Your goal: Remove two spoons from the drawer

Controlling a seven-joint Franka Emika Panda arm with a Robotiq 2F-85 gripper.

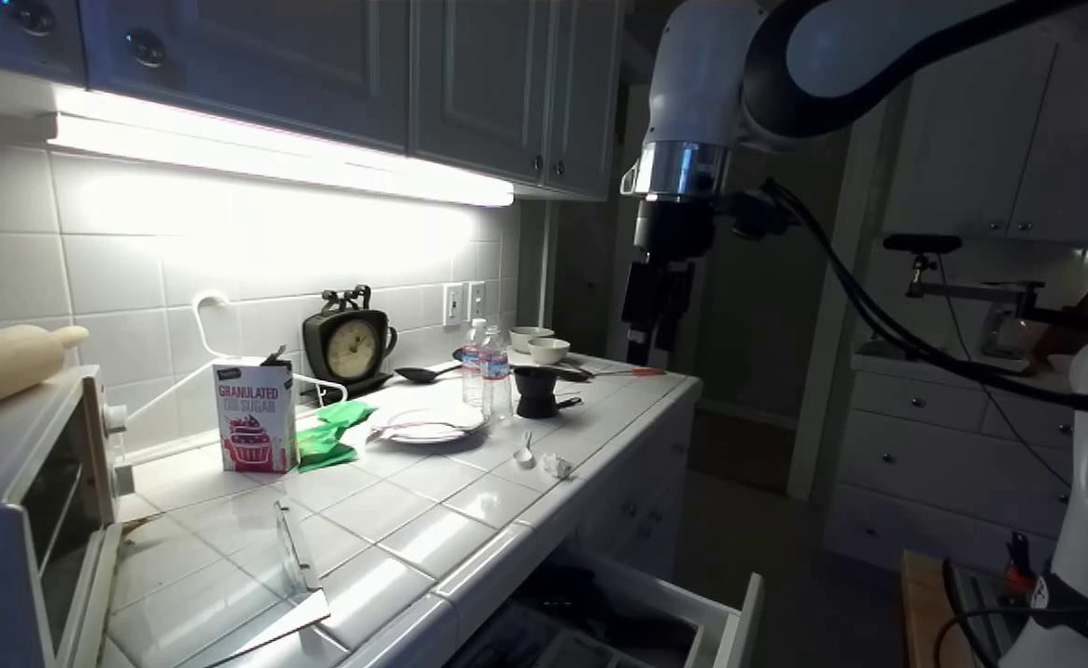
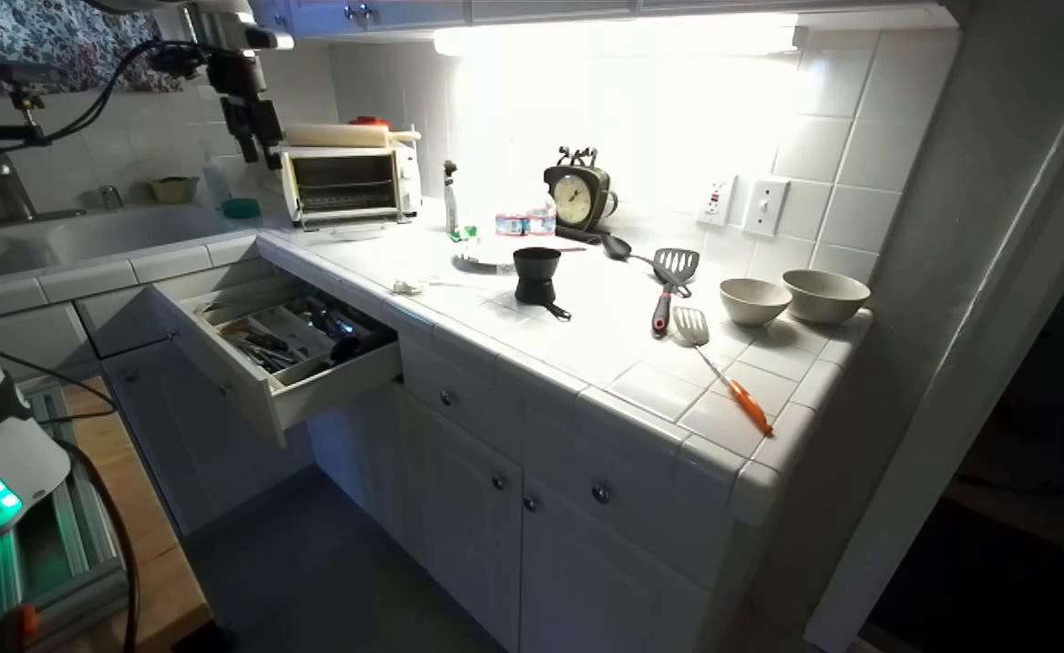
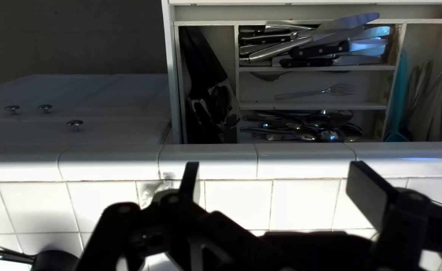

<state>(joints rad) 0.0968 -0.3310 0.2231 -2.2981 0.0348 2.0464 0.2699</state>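
In both exterior views a light (image 1: 284,156) glares under cabinets (image 1: 479,93), bleaching the tiled wall (image 1: 117,278) above a white counter (image 2: 649,394). In an exterior view a sink (image 2: 132,240) and flowered curtain (image 2: 60,36) show at the far left; the floor (image 2: 332,562) lies in shadow.

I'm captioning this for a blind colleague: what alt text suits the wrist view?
Open, divided kitchen drawer holding knives, a fork and a jumble of spoons. Below it in the picture, the open, empty gripper shows against a white tiled counter.
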